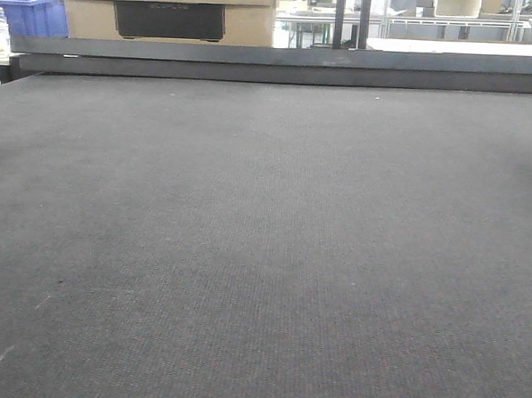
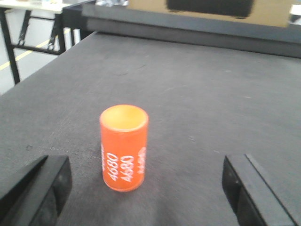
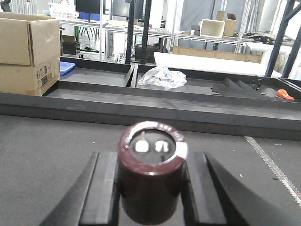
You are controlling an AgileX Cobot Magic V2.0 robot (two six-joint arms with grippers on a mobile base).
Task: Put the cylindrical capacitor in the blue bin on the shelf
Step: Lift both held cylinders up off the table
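The cylindrical capacitor (image 3: 151, 181) is dark maroon with two metal terminals on its top. It stands upright between the black fingers (image 3: 106, 188) of my right gripper (image 3: 150, 193), which is shut on it over the dark mat. In the left wrist view, an orange cylinder (image 2: 124, 147) printed "4680" stands upright on the mat. My left gripper (image 2: 148, 188) is open and wide, and the cylinder sits between the jaws, nearer the left one and touching neither. The shelf and its blue bin can be made out in the front view. Neither gripper shows in the front view.
The dark mat (image 1: 263, 252) ends in a raised black rail (image 1: 282, 64). Behind it are a cardboard box (image 1: 167, 11) and a blue crate (image 1: 30, 13). The right wrist view shows black trays (image 3: 94, 77), a crumpled plastic bag (image 3: 162, 76), a cardboard box (image 3: 28, 52) and a small blue tray (image 3: 66, 67).
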